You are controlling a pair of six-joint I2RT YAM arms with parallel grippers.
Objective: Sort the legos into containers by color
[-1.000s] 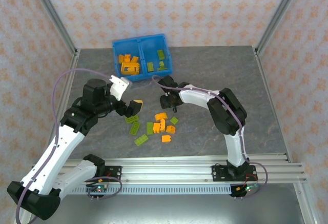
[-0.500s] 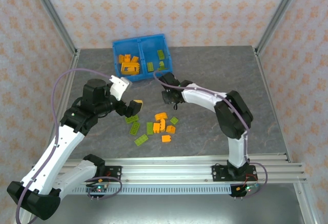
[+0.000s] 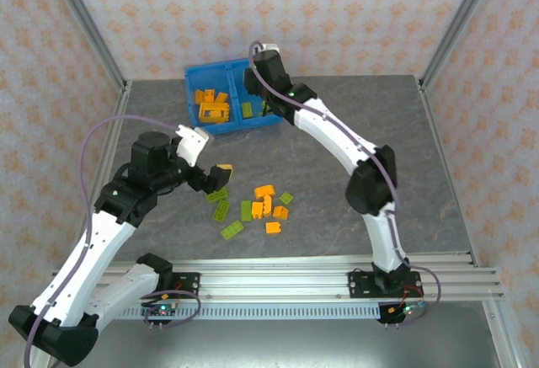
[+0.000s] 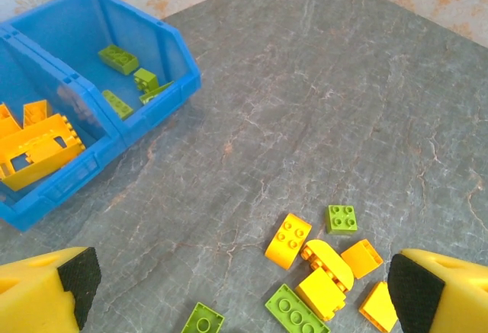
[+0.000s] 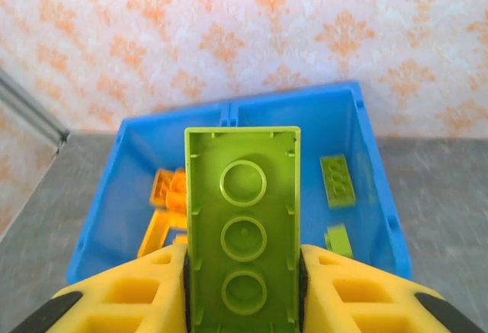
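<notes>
My right gripper [image 3: 259, 77] is raised over the blue bin [image 3: 242, 72], shut on a long lime green brick [image 5: 242, 234] held on end with its hollow underside facing the camera. Beyond it, the bin [image 5: 366, 142] holds orange bricks and the larger orange piece [image 5: 156, 230] in its left compartment and green bricks [image 5: 337, 180] in the right one. My left gripper [image 3: 215, 178] hangs open and holds nothing, just left of the loose pile on the table. That pile has several orange bricks [image 4: 288, 240] and green ones [image 4: 341, 219].
The grey table [image 3: 354, 124] is walled by patterned panels, with metal posts [image 3: 84, 23] at the back corners. The bin [image 4: 152, 112] sits at the back centre. A rail [image 3: 278, 275] runs along the near edge by the arm bases.
My right arm has swung up from beside the pile to the bin, carrying the green brick. The left arm has barely moved.
</notes>
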